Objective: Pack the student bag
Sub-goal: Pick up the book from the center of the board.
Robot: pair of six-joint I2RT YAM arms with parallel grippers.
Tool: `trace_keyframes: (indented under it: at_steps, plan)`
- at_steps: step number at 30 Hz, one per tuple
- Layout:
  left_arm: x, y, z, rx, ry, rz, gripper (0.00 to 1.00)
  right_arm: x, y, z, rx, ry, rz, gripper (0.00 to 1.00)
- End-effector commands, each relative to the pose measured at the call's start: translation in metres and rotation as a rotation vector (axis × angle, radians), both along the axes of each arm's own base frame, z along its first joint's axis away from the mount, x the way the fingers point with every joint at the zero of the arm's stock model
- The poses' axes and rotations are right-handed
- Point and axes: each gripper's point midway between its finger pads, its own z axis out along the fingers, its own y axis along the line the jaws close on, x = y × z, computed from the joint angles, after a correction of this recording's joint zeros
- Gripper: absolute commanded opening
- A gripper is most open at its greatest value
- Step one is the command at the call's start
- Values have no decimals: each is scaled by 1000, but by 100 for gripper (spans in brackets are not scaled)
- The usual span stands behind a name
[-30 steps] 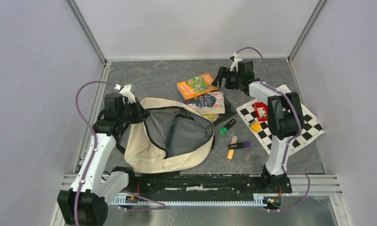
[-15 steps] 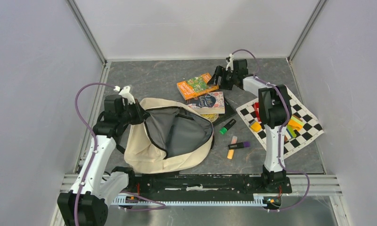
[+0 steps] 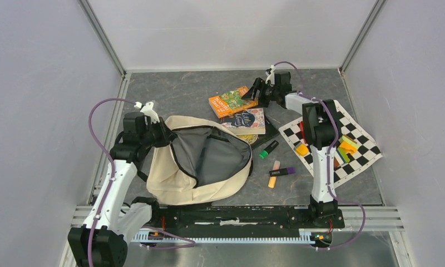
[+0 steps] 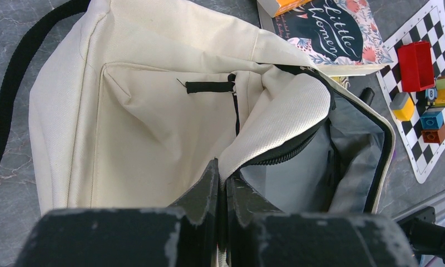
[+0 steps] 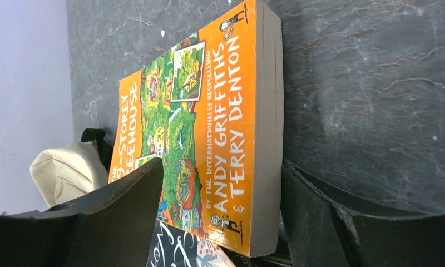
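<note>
The cream student bag (image 3: 178, 167) lies open at front left, its grey lining (image 3: 212, 153) showing. My left gripper (image 3: 163, 135) is shut on the bag's zipper rim (image 4: 276, 119) and holds the opening up. An orange book (image 3: 232, 101) lies at the back centre, leaning on a dark floral book (image 3: 245, 120). My right gripper (image 3: 254, 90) is open at the orange book's right end. In the right wrist view its jaws straddle the orange book (image 5: 209, 128), one above the cover and one beside the page edge, not closed on it.
Green (image 3: 268, 149), orange (image 3: 273, 173) and purple (image 3: 282, 172) highlighters lie right of the bag. A checkered mat (image 3: 360, 149) with red, yellow and other toy blocks lies at the right. Grey walls enclose the table on three sides.
My right arm has reached farther left and back, bringing its open gripper up to the orange book's end. The left gripper and the bag have stayed still.
</note>
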Motion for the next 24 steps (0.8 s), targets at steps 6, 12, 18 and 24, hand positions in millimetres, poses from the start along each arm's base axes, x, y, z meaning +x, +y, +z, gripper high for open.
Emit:
trace_keyframes:
  at_steps: [6, 12, 18, 24]
  plan:
    - [9, 1, 13, -16, -58, 20, 10, 9, 11, -7, 66, -3, -31, 58]
    - [10, 2, 12, -10, -52, 24, 10, 19, 5, 28, 87, -88, -66, 15]
    - [10, 5, 11, -1, -54, 35, 10, 4, -18, 118, 111, -281, -124, 0]
    - [10, 4, 13, -4, -65, 35, 9, -47, -48, 200, 95, -446, -190, 0]
